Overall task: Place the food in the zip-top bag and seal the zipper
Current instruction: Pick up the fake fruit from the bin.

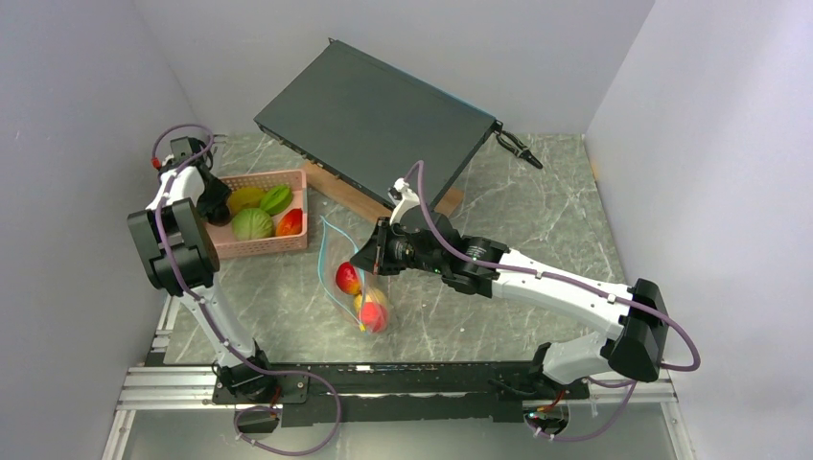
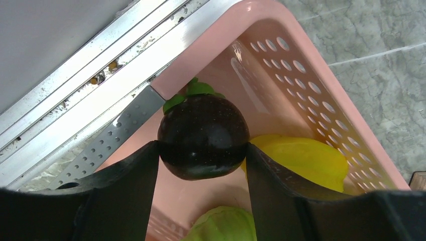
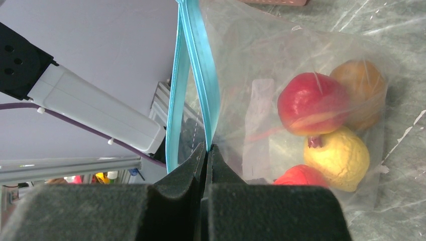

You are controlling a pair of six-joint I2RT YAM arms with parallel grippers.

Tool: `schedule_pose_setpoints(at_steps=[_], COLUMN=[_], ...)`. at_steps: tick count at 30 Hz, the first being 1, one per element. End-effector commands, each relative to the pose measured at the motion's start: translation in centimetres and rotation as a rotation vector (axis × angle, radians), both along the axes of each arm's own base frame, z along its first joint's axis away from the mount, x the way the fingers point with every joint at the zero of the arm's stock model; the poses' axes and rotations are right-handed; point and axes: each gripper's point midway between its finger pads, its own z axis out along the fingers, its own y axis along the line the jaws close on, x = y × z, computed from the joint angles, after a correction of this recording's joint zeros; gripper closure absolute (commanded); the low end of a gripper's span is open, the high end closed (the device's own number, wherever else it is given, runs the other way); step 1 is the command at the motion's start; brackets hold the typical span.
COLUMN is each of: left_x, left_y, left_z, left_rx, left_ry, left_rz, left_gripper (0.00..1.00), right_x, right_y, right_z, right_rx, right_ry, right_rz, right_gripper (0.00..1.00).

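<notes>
Left claw [image 2: 202,149] open around purple fruit [image 2: 203,133] in basket [image 2: 321,85]; zip-top bag [image 3: 301,50] pinched by right claw [image 3: 207,148]; lift and carry to bag required.

Lab test cell: plain walls [image 1: 86,115] enclose a marbled table [image 1: 537,211].

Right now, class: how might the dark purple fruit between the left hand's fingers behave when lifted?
Round and glossy, the dark purple fruit could slip or roll. It holds shape against the left hand, so probably stiff.

The right gripper [image 1: 376,254] was at the bag [image 1: 336,251]. Red food [image 1: 348,278] sat inside. More lay in the pink basket [image 1: 264,246].
</notes>
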Motion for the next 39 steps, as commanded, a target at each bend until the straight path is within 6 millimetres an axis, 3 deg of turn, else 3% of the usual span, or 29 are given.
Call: schedule_pose_setpoints(at_steps=[1,6,10,17,24,28,33,39], left_x=[0.4,0.5,0.6,0.5,0.5,0.2,-0.1,-1.3], left_y=[0.8,0.9,0.7,0.7,0.6,0.5,-0.5,-3.0], left_z=[0.2,0.1,-0.7,-1.2,0.7,2.3,5.6,9.2], left_rx=[0.034,0.032,0.015,0.010,0.023,0.035,0.053,0.060], left_ry=[-0.024,-0.008,0.013,0.020,-0.031,-0.064,-0.134,-0.209], left_rz=[-0.006,-0.011,-0.016,-0.025,-0.025,-0.023,-0.038,-0.081], left_gripper=[0.41,0.15,0.12,0.20,0.38,0.54,0.56,0.60], right_x=[0.0,0.0,0.2,0.1,0.1,0.2,0.1,-0.1], right_y=[0.6,0.6,0.4,0.6,0.5,0.4,0.3,0.1], right_z=[3.1,3.2,3.2,3.1,3.1,3.4,3.4,3.7], right_rx=[0.082,0.082,0.077,0.077,0.080,0.080,0.084,0.090], right_ry=[-0.030,-0.034,-0.043,-0.038,-0.042,-0.053,-0.055,-0.068], right_rz=[0.009,0.009,0.001,0.009,0.005,0.007,0.008,0.015], right_gripper=[1.00,1.00,1.00,1.00,1.00,1.00,1.00,1.00])
